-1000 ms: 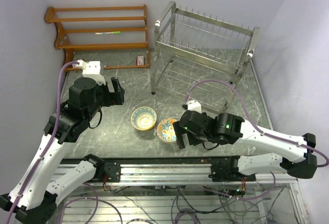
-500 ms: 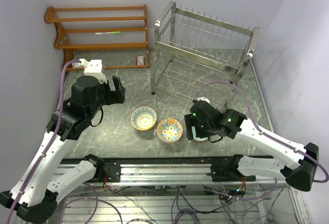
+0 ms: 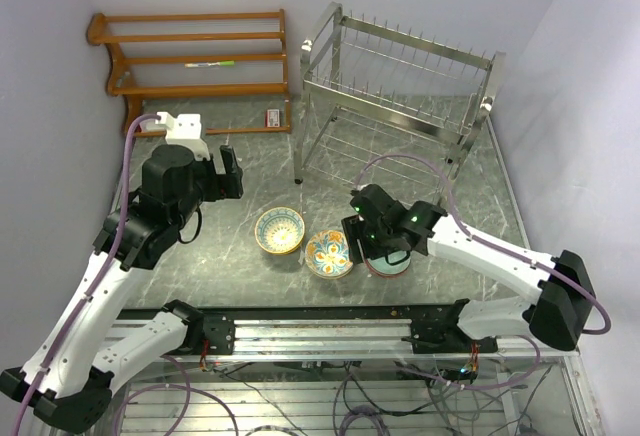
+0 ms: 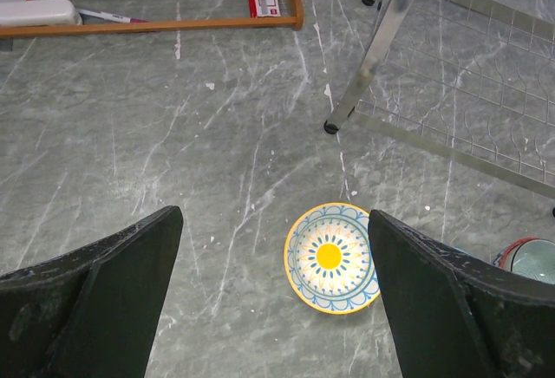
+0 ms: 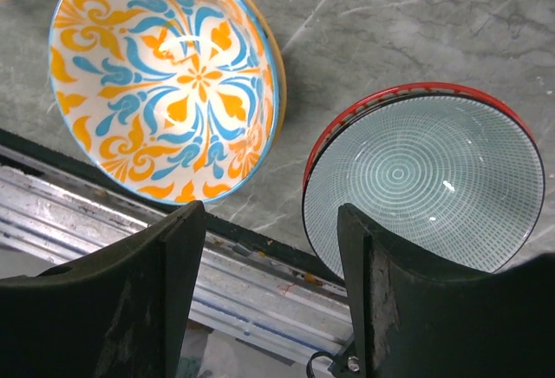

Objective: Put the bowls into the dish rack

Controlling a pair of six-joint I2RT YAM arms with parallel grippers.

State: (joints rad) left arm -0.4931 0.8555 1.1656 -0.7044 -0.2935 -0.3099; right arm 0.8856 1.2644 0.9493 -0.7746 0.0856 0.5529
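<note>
Spreading wide, my left fingers [image 3: 229,169] hold nothing and hang above the counter [image 3: 230,256]. The yellow-and-teal bowl [image 4: 331,257] shows between their tips, down on the stone and clear of both. My left arm is folded at the elbow, its wrist angled down toward the middle of the counter. My right fingers [image 3: 358,244] are parted too and empty, low over the near edge. The blue-and-orange floral bowl [image 5: 165,83] lies just off one finger at 10 o'clock in the wrist view. A red-rimmed bowl [image 5: 425,179] with pale teal rings sits partly behind the other finger; whether that finger touches its rim I cannot tell. My right arm stretches from its base at 5 o'clock across toward the centre, forearm low. The three bowls stand upright in a row, just beside one another, well apart from the dish rack [image 3: 400,86] at 1 o'clock. A wooden shelf [image 3: 190,56] stands at 11 o'clock, with a small red box [image 3: 274,117] by its foot.
</note>
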